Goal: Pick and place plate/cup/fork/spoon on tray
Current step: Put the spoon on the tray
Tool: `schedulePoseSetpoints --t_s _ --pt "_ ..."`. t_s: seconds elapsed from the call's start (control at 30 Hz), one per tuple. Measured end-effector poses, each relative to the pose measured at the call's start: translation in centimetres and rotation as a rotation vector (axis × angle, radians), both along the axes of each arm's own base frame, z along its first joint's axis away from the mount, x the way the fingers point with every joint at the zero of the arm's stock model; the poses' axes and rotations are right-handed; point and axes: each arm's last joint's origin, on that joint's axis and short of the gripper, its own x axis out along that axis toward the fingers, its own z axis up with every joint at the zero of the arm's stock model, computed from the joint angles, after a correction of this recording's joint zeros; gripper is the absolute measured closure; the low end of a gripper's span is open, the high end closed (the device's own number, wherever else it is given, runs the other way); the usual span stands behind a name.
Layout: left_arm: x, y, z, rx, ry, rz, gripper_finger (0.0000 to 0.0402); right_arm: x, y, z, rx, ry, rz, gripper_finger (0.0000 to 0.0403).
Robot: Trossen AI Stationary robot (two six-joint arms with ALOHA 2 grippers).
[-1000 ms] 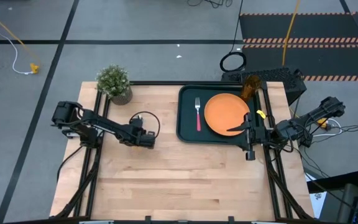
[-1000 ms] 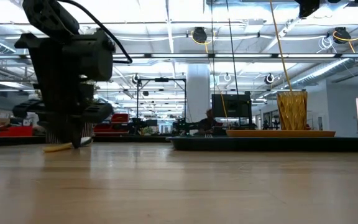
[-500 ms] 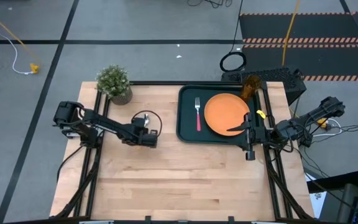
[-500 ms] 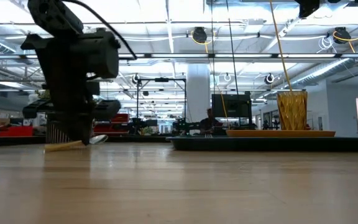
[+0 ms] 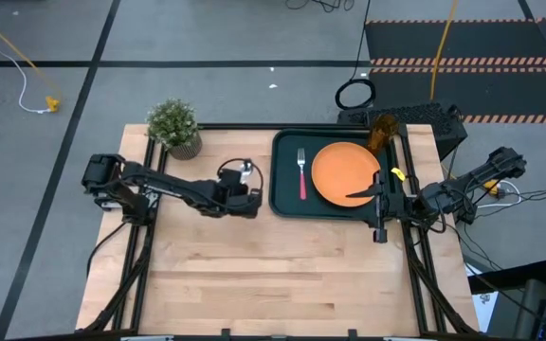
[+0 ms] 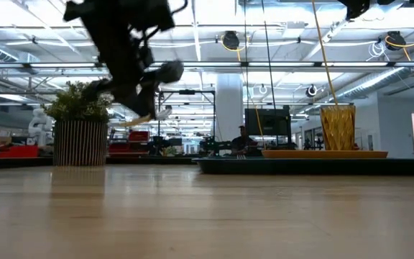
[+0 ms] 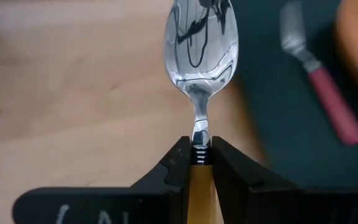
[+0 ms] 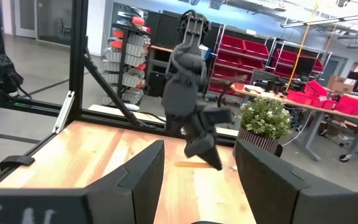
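My left gripper (image 5: 254,201) is shut on the spoon (image 7: 201,40), which has a silver bowl and an orange handle, above the table just left of the dark green tray (image 5: 287,204). In the low view the spoon (image 6: 149,117) is well above the tabletop. On the tray lie the orange plate (image 5: 344,172) and the red-handled fork (image 5: 301,173), and the amber cup (image 5: 382,133) stands at its far right corner. My right gripper (image 5: 379,204) is open and empty at the tray's right edge. My left gripper pinches the spoon between its two fingers at the bowl end of the orange handle (image 7: 199,163), just behind the metal neck. The fingers slant down toward the table's right side. The spoon is lifted clear, its bowl sticking out past the fingertips toward the tray.
A potted green plant (image 5: 174,126) stands at the table's far left. The bare wooden tabletop (image 5: 282,275) spreads out on the near side. The fork lies on the tray's left part, with dark tray floor (image 5: 284,180) to its left.
My left gripper has risen from the tabletop and gone toward the table's right edge, toward the tray, still shut on the spoon. The spoon, which lay low at the table a second ago, is now lifted clear.
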Motion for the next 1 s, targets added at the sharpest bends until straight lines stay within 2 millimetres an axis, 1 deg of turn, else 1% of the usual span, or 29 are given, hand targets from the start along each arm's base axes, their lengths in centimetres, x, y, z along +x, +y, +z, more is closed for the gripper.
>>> schedulePoseSetpoints --t_s 0.17,0.27,0.33,0.43,0.53,0.6,0.8,0.93,1.0 --pt "2.1 0.6 3.3 0.062 -0.090 -0.035 0.0354 0.0 0.0 0.0 -0.013 0.000 0.000 0.0211" --pt "3.2 1.2 4.9 0.108 -0.154 -0.062 0.0353 0.0 0.0 0.0 -0.031 0.001 -0.001 0.0211" --pt "3.9 1.5 5.7 0.145 -0.200 -0.082 0.0353 0.0 0.0 0.0 -0.047 0.002 -0.001 0.0211" --pt "4.9 1.8 6.3 0.198 -0.260 -0.108 0.0353 0.0 0.0 0.0 -0.066 0.007 -0.002 0.0211" --pt "5.8 2.3 6.1 0.227 -0.297 -0.118 0.0353 0.0 0.0 0.0 -0.077 0.007 -0.002 0.0211" --pt "6.4 2.5 5.6 0.239 -0.307 -0.120 0.0353 0.0 0.0 0.0 -0.081 0.008 -0.002 0.0211" --pt "9.0 3.3 3.0 0.266 -0.380 -0.110 0.0353 0.0 0.0 0.0 -0.098 0.008 -0.003 0.0211" --pt "10.2 3.5 1.2 0.276 -0.406 -0.110 0.0353 0.0 0.0 0.0 -0.100 0.009 -0.003 0.0211" --pt "10.5 3.5 0.4 0.272 -0.408 -0.106 0.0353 0.0 0.0 0.0 -0.100 0.009 -0.003 0.0211"
